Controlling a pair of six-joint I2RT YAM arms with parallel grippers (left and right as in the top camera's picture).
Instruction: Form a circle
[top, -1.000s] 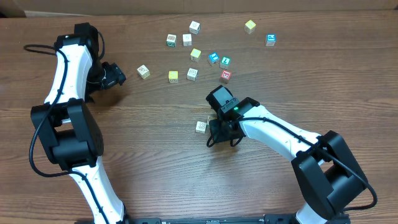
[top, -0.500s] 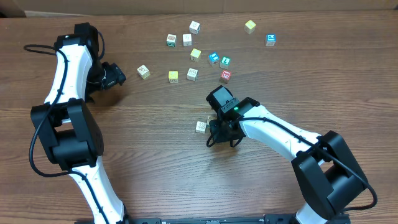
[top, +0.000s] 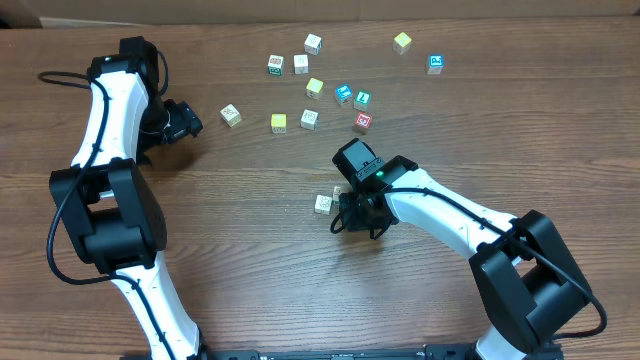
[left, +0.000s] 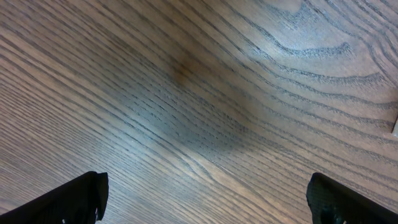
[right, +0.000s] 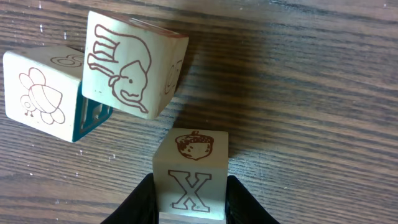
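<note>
The circle is a small clump of cream picture cubes (top: 323, 203) left of my right gripper (top: 352, 214). In the right wrist view, a cube with a bee (right: 42, 93) touches a tilted cube with an elephant (right: 134, 65). Just below them stands a cube with an X and an acorn (right: 191, 171). My right gripper (right: 189, 194) is shut on this X cube, one finger on each side. My left gripper (top: 185, 122) hangs open at the far left over bare wood, and its left wrist view (left: 208, 196) shows nothing between the fingers.
Several more cubes lie scattered at the back of the wooden table (top: 240, 270). Among them are a yellow one (top: 279, 123), a blue-faced one (top: 343, 93), a red-faced one (top: 363, 122) and a far blue one (top: 435, 64).
My right gripper's jaws have narrowed onto the X cube and the gripper has barely moved. The left arm has not moved.
</note>
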